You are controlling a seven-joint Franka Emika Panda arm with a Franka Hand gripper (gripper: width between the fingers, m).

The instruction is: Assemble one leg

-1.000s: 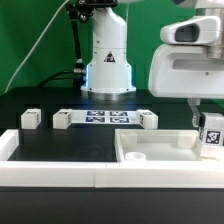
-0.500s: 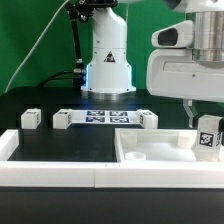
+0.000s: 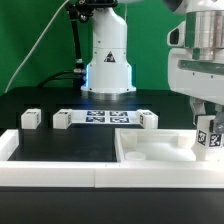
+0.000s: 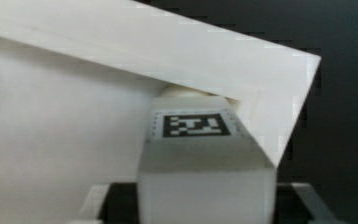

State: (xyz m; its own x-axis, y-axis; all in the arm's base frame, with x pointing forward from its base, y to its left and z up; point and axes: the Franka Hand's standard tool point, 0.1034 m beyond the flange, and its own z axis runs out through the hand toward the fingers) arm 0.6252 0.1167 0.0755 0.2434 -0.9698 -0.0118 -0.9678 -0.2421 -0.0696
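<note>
Gripper [image 3: 206, 124] down at the near corner of the tray-like tabletop piece [image 3: 160, 150], on the exterior view's right. Fingers [image 3: 197, 121] closed narrow around a leg [image 3: 211, 136]; tag side of that leg faces the camera. Held leg upright, its lower end at the tabletop piece's corner; whether seated or just above the surface, cannot tell from this view.

Wrist view: same leg [image 4: 204, 150] fills the middle, tag [image 4: 197, 124] sharp and square on its face, tip against the white corner of the tabletop piece [image 4: 87, 100]. Dark finger edges just visible on both sides of the leg near the frame's edge, pressed close.

Relative to the tabletop piece: lies flat on the black table [image 3: 60, 145], raised rim all round, a round recess [image 3: 133, 156] near its near-left corner in the exterior view.

Three more legs in a loose row beyond the tabletop piece, toward the robot base [image 3: 108, 60]: one [image 3: 149, 119] just behind its far-left corner, one [image 3: 62, 119] farther off to the exterior view's left, one [image 3: 32, 117] farthest left. Marker board [image 3: 105, 118] flat on the table between the first two of these. Long white border walls [image 3: 50, 175] run along the table's near edge, touching the tabletop piece's front rim.
</note>
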